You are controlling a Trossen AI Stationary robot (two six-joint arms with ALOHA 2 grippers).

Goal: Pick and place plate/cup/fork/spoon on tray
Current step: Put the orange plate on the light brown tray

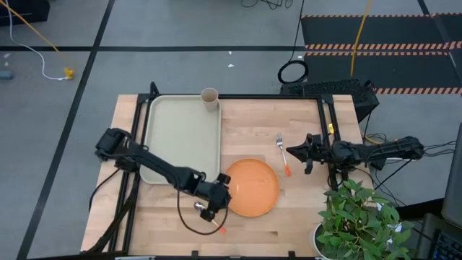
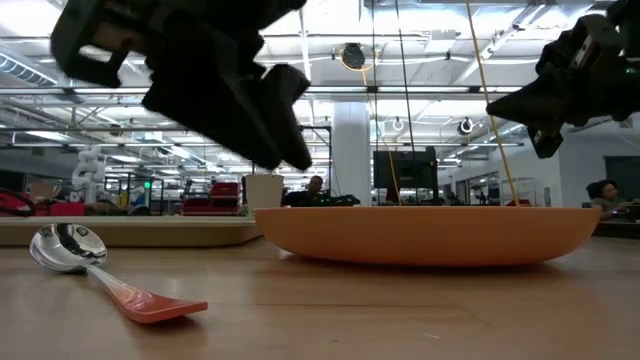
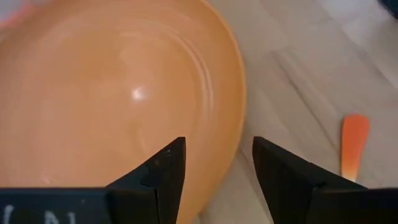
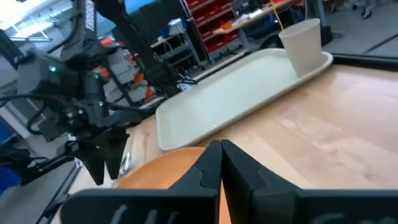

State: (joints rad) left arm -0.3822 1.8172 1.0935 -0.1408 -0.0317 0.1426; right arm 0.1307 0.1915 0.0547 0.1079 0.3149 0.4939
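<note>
Plate [image 1: 252, 188]: sitting flat on the table [image 1: 289, 115], near the front edge, just right of the tray's front corner; nothing is lying on it.
Left gripper [image 1: 216, 193]: hanging at the plate's left rim, its jaws standing open with the rim showing between the fingers [image 3: 163, 171] in the wrist view; nothing is clamped yet.
Spoon [image 2: 100, 270]: lying on the table just in front of the left gripper, bowl up, orange handle pointing toward the front edge.
Fork [image 1: 283, 154]: lying on bare wood right of the plate, tines pointing to the back, apart from the plate.
Right gripper [image 1: 297, 152]: hovering just right of the fork, fingers [image 4: 211, 165] pressed together and carrying nothing.
Tray [image 1: 180, 137]: resting at the back left, its floor bare.
Cup [image 1: 209, 99]: standing upright at the tray's back right corner; whether it is on the rim or just beside it, I can't tell.
</note>
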